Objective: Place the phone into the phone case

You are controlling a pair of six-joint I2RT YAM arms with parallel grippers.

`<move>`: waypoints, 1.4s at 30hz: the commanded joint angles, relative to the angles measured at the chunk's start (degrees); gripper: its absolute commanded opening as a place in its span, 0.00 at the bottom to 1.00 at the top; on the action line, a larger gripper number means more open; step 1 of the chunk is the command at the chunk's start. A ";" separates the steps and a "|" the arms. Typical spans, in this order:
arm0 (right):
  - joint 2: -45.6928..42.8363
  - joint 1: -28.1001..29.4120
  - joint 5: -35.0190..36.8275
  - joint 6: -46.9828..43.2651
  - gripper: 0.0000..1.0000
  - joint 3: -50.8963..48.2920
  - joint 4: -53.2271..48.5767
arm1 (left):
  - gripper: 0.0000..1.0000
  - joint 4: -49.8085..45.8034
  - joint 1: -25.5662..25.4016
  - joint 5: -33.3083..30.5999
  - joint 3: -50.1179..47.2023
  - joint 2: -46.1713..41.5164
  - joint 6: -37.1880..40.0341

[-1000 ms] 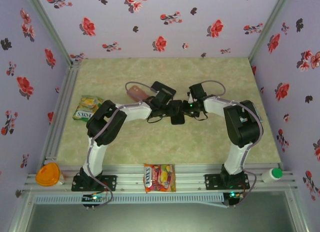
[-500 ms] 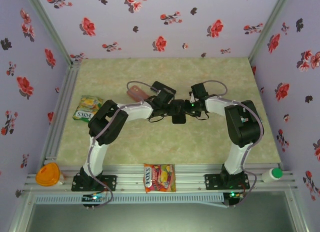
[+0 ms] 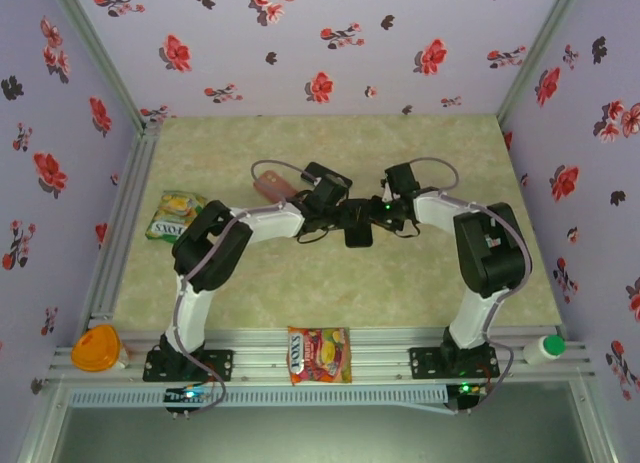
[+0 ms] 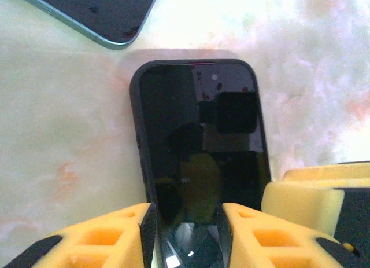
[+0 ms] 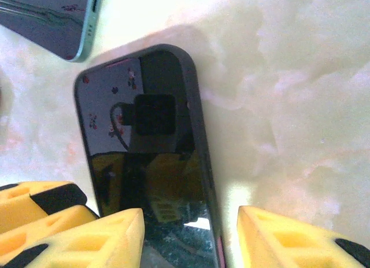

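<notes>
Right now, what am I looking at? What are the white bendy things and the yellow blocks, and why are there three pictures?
It is a robot: a left arm and a right arm bolted to a table. One camera looks down from high up. The other two sit on the wrists, so they see very close. The yellow blocks are fingers of the left gripper and the right gripper. Both reach over a black phone lying on the table, seemingly inside a dark case. The right gripper is open; whether the left one squeezes, I cannot tell. A second phone lies beside it. A snack packet lies off to the left.
</notes>
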 commanded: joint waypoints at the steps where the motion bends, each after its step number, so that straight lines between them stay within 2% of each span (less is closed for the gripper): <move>1: -3.29 -0.26 1.34 0.02 0.49 1.42 -2.17 | 0.38 1.19 0.65 -1.12 -1.71 -4.64 1.69; 5: -5.38 -0.29 1.61 -1.50 0.51 4.97 -6.24 | 0.38 1.20 2.92 -1.98 -5.05 -9.44 0.96; 10: -2.93 -0.16 -0.63 -5.25 0.52 15.55 -11.63 | 0.38 1.46 8.05 -1.66 -11.78 -18.42 -0.89; 15: 5.78 0.63 -0.41 -9.32 0.57 30.82 -16.13 | 0.39 -1.89 14.43 0.82 -15.60 -26.45 -1.27; 22: 21.50 2.05 -0.71 -17.88 0.63 51.02 -22.77 | 0.40 -5.65 18.92 0.65 -18.91 -33.18 -0.12; 26: 28.86 2.64 -3.88 -22.35 0.67 59.45 -24.88 | 0.40 -6.10 20.59 0.77 -21.24 -35.32 -0.37; 33: 37.84 3.03 -5.15 -27.06 0.72 68.53 -28.16 | 0.40 -6.59 21.98 0.33 -24.30 -37.61 -0.83; 42: 43.49 4.44 -4.89 -31.72 0.80 73.67 -29.53 | 0.40 -7.22 22.46 -0.94 -26.64 -39.48 -1.76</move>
